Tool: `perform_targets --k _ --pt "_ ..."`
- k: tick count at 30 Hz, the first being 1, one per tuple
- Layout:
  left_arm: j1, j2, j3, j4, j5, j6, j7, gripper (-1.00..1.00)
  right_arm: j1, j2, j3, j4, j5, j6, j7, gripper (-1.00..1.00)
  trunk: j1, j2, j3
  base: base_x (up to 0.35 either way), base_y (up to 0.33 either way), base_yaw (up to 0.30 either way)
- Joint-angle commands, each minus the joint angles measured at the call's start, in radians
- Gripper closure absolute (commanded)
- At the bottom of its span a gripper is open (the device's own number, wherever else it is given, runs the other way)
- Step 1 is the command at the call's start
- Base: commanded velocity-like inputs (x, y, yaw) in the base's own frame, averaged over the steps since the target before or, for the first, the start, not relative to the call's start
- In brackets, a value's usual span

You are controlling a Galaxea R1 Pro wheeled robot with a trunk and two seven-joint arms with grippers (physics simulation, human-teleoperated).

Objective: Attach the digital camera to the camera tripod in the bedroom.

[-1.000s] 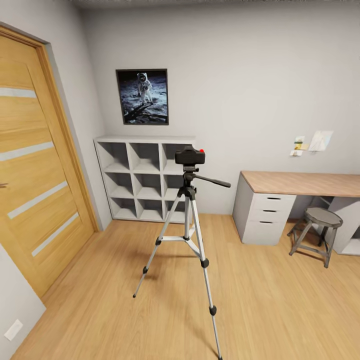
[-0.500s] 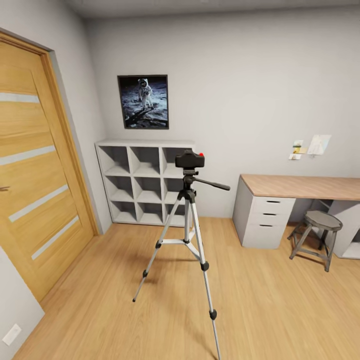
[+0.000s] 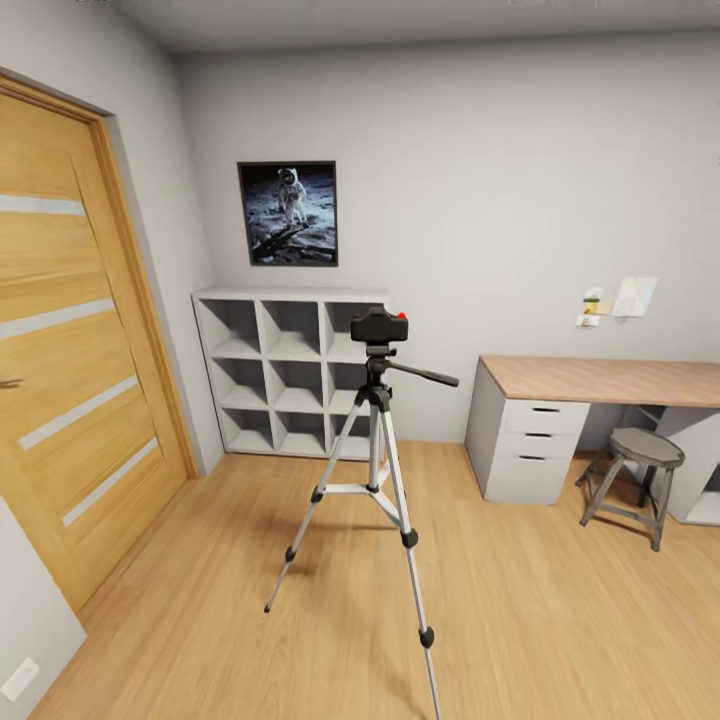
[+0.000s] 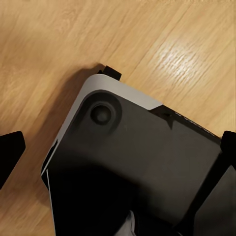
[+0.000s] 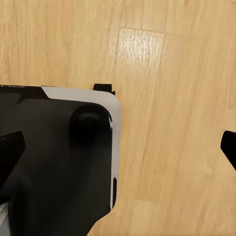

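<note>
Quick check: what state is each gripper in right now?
Left gripper: open, holding nothing.
Right gripper: open, holding nothing.

You have the digital camera (image 3: 379,326) in black with a red dot on top, on the camera tripod (image 3: 377,470) with silver legs and black joints, feet and pan handle. The floor (image 3: 560,620) is light wood plank. At ten o'clock the door (image 3: 70,340) is honey wood with pale horizontal stripes. The cube shelf (image 3: 290,372) is white, the walls pale grey, the astronaut picture (image 3: 288,213) dark-framed. At three o'clock, the table (image 3: 600,380) has a wood top over white drawers beside a grey stool (image 3: 632,470). Your wrist views show black fingers (image 4: 9,156) over a black, grey-edged base (image 4: 123,167).
</note>
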Motion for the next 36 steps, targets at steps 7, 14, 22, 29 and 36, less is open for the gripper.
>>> perform_targets --k 7,14,22,29,36 --pt "0.000 -0.005 -0.008 0.000 0.007 0.004 0.003 -1.00 -0.001 -0.002 -0.009 0.003 0.009 -0.007 0.002 -1.00 0.000 -0.001 0.011 0.000 0.000 0.000" --pt "0.000 -0.006 -0.009 0.000 0.007 0.004 0.003 -1.00 -0.001 -0.002 -0.009 0.003 0.009 -0.009 0.002 -1.00 0.000 -0.001 0.022 0.000 0.000 0.000" --pt "0.000 -0.011 -0.010 0.000 0.006 0.006 0.003 -1.00 -0.001 -0.003 -0.009 0.003 0.008 -0.011 0.002 -1.00 0.000 -0.001 0.035 0.000 0.000 0.000" --pt "0.000 -0.012 -0.011 0.000 0.006 0.006 0.003 -1.00 -0.001 -0.004 -0.009 0.001 0.009 -0.013 0.002 -1.00 0.000 -0.001 0.046 0.000 0.000 0.000" --pt "0.000 -0.012 -0.012 0.000 0.007 0.006 0.003 -1.00 -0.001 -0.005 -0.011 0.001 0.009 -0.014 0.002 -1.00 0.000 -0.001 0.057 0.000 0.000 0.000"
